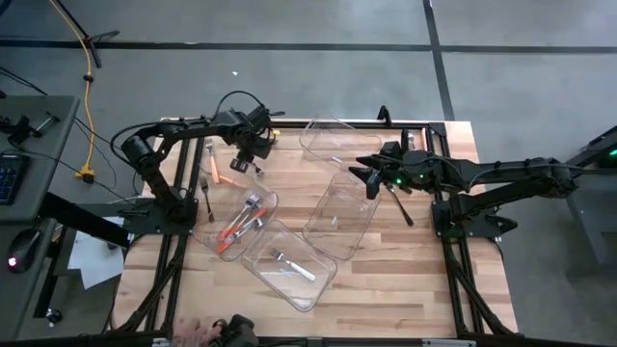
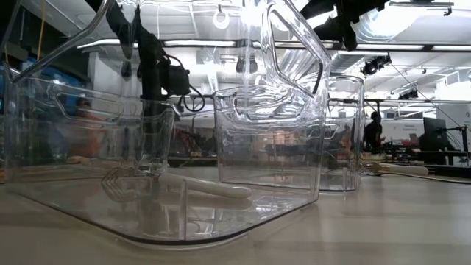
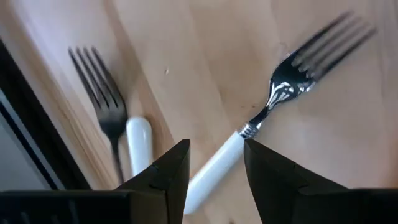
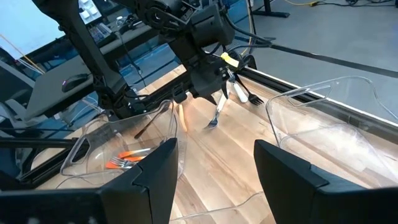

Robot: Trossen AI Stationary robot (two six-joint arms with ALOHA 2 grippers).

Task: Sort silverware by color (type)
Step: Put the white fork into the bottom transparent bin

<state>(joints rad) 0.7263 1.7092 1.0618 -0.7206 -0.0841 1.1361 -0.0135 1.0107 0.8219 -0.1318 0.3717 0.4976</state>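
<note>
My left gripper [image 1: 253, 152] is at the table's far left, part open above a white-handled fork [image 3: 273, 93], which the right wrist view also shows [image 4: 217, 112]. On the wood beside it lie a black fork [image 3: 102, 106] and another white handle [image 3: 138, 140]. Orange-handled forks [image 1: 236, 231] lie in one clear bin. A white-handled fork [image 1: 292, 263] lies in the nearest bin. My right gripper [image 1: 369, 180] hovers open between the right-hand bins, with nothing between its fingers [image 4: 214, 168]. A black utensil [image 1: 401, 207] lies on the table near it. My left gripper is open over the white fork's handle [image 3: 221, 158], a little behind the metal neck, and does not hold it yet. The fingers come from above and hang above the handle. The fork is below them; whether the head touches the wood, I cannot tell.
Several clear bins stand across the middle of the table: one at the far side [image 1: 337, 135], one at the centre-right [image 1: 339, 220], two toward the near left [image 1: 289, 260]. An orange piece [image 1: 218, 175] lies on the wood at the left. A hand shows at the near edge [image 1: 198, 333].
</note>
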